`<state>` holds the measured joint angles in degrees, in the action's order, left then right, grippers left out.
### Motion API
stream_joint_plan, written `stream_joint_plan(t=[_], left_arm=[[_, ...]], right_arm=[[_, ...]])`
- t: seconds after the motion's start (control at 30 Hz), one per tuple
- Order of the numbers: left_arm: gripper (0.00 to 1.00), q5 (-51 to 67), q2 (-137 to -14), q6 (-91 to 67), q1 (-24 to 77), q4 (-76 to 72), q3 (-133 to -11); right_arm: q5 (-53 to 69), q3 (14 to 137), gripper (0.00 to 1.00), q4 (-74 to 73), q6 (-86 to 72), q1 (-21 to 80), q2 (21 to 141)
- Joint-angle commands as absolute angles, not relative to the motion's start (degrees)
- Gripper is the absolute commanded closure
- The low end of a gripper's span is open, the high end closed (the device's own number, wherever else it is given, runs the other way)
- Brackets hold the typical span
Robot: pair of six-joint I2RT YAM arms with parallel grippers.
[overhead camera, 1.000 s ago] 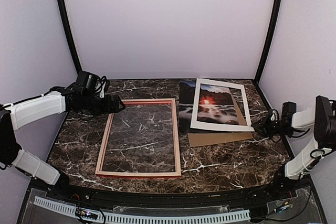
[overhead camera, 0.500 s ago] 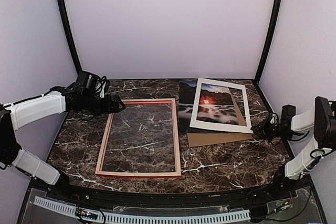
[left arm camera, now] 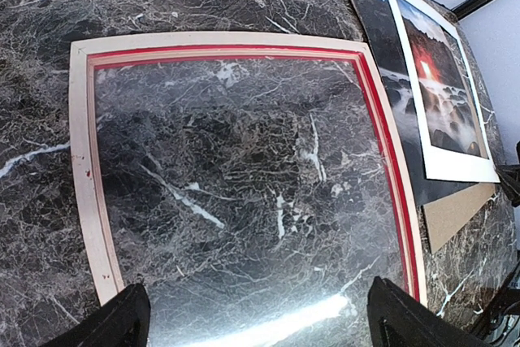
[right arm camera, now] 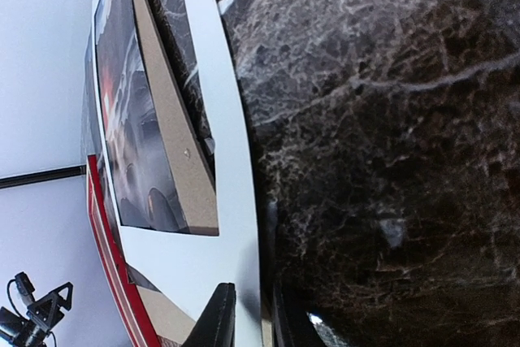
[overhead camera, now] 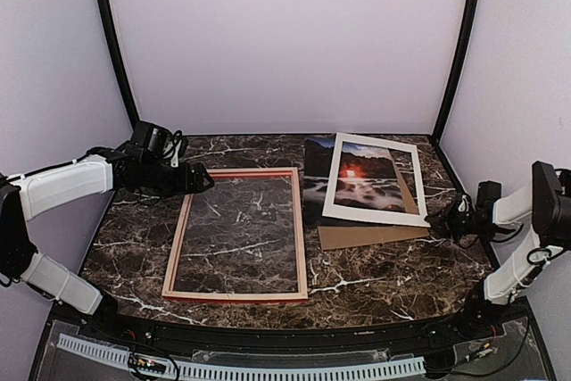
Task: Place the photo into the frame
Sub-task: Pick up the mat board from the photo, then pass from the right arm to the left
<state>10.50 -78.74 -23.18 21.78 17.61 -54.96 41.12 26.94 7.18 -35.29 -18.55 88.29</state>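
one white mat atop photo

A red-edged frame lies centre-left on a marble table. Upper right, the photo sits beneath a white mat board. The right gripper meets the mat's lower-right corner.

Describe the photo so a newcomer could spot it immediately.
On the marble table, look right of the frame to the stacked sheets. The photo is the dark landscape print with an orange glow, unlike the white mat board over it or the plain brown backing board.
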Motion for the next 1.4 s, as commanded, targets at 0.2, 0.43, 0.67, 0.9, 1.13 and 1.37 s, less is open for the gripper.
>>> stream_joint_plan(t=[0.2,0.43,0.67,0.9,1.13,1.37], left_arm=[[0.04,10.4,-78.2,-23.4,22.2,17.5,-55.5],[0.02,10.1,-77.5,-23.7,22.2,17.5,-55.2],[0.01,10.9,-78.8,-25.1,22.1,16.9,-55.9],[0.01,11.2,-80.7,-26.0,22.0,18.4,-57.7],[0.01,9.5,-80.2,-26.0,19.9,21.3,-58.6],[0.01,22.6,-78.5,-29.8,19.8,11.9,-54.2]], right_arm=[[43.4,30.2,1.0,6.8,-34.5,-18.9,87.5],[38.3,37.0,1.0,-6.5,-30.1,-18.9,78.3],[38.3,44.2,1.0,-16.5,-28.1,-16.8,72.2],[35.0,55.3,1.0,-21.7,-30.4,-5.1,70.0],[30.4,70.4,1.0,-27.0,-31.9,8.9,72.6],[32.7,79.3,1.0,-24.7,-35.4,17.2,73.9]])
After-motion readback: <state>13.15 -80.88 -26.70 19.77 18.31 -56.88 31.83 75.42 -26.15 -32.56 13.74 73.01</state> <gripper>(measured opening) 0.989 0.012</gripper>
